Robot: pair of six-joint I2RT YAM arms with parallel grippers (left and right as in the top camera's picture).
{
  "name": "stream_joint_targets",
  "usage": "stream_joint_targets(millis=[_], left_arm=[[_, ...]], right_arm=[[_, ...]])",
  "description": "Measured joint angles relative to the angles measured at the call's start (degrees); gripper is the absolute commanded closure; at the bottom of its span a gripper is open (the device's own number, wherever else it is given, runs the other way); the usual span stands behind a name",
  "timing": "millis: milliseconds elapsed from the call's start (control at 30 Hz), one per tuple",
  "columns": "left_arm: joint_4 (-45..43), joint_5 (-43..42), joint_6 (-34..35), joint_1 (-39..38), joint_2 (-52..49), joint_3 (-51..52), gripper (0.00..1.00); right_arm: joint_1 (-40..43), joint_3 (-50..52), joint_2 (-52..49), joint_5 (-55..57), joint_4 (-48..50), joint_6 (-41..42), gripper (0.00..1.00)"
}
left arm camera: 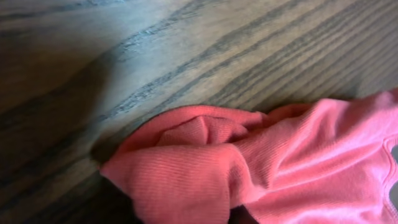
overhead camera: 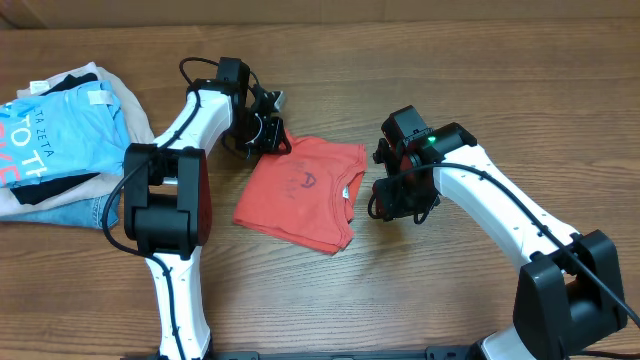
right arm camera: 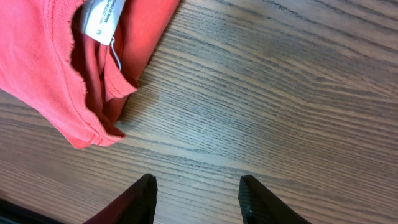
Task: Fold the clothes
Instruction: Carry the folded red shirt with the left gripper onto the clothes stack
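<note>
The coral-red T-shirt [overhead camera: 300, 192] lies partly folded in the middle of the table, with faint lettering showing. My left gripper [overhead camera: 268, 138] is at its far left corner. In the left wrist view a bunched fold of the shirt [left arm camera: 186, 174] hides the fingers, and the gripper is shut on the shirt. My right gripper [overhead camera: 392, 205] is just right of the shirt, open and empty. In the right wrist view its fingers [right arm camera: 198, 190] hover over bare wood, with the shirt's collar and white size tag [right arm camera: 99, 25] at the upper left.
A pile of folded garments [overhead camera: 60, 140] sits at the far left, with a light blue printed tee on top over beige, black and denim pieces. The wooden table [overhead camera: 450, 300] spreads out around the shirt.
</note>
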State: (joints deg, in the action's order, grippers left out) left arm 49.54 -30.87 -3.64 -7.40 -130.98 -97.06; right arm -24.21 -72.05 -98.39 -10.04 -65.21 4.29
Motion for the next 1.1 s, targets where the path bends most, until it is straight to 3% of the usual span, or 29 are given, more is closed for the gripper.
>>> stream_joint_targets(millis=[200,467,933,1100], left_arm=[[5.1,2.7,-1.1,0.0,0.1,-3.5,0.94],[14.0,14.1,-1.1,1.9,6.2,-9.8,0.95],[17.5,38.8,-3.0,6.4,18.7,-12.2,0.94],[16.9,43.8,-4.1,8.4,21.0,-13.4,0.93]], right_arm=[[1.3,0.0,0.1,0.0,0.0,0.0,0.54],[6.0,0.0,3.3,0.0,0.1,0.0,0.54],[12.2,0.0,6.8,0.0,-0.4,0.0,0.54],[12.3,0.0,6.8,0.0,-0.5,0.0,0.54]])
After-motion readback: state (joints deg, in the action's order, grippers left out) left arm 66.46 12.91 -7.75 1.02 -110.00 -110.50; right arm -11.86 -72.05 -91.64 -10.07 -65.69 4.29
